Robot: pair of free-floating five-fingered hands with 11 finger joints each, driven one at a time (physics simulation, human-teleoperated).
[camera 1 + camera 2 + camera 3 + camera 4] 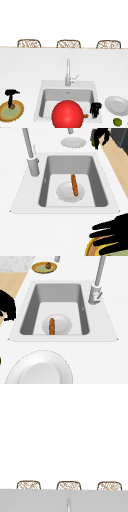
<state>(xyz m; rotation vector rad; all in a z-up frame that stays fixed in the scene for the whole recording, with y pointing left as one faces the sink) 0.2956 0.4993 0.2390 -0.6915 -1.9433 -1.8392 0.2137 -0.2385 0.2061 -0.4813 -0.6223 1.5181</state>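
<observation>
My left hand hangs over a yellow-green plate on the counter left of the sink, fingers stretched straight above the plate's rim. A small brown piece lies on that plate. My right hand floats at the sink's front right corner with its fingers hanging down loosely and nothing in them; it also appears in the left side view and the right side view. Inside the sink basin a white plate carries a brown sausage.
A large red sphere covers the sink's front middle in the front view. The faucet stands behind the basin. An empty white plate and a lime lie on the counter to the right. Three woven chair backs line the far edge.
</observation>
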